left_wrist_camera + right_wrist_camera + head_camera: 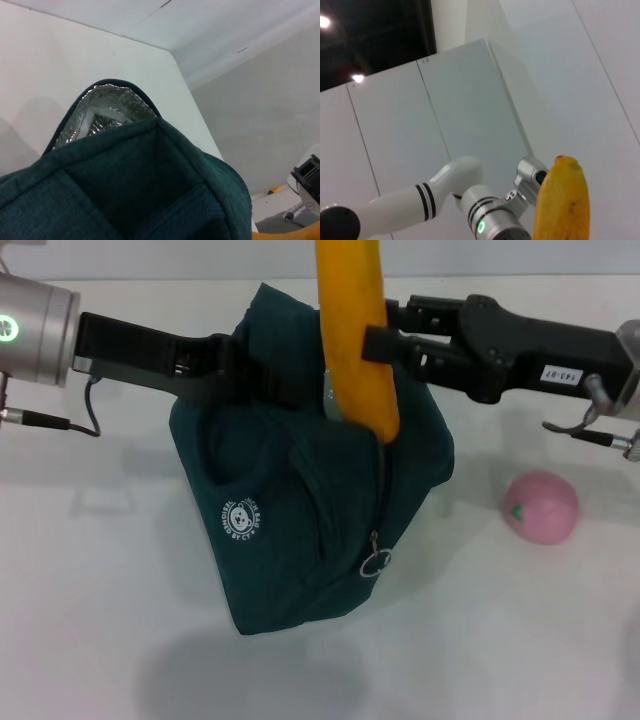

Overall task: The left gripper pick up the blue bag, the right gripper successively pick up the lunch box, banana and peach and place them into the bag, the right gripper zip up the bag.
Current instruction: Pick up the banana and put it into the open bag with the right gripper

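Banana (356,335) stands upright at top centre of the head view, its lower end at the mouth of the blue bag (300,510) directly below. Right gripper (385,340) pinches it mid-length; left gripper (235,370) clamps the bag's upper left edge, holding it aloft. Peach (541,507) waits at right.

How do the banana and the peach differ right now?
The banana is long, yellow-orange and held upright over the blue bag by the right gripper; the peach is small, round, pink and lies alone on the table. Neither is fully inside the bag.
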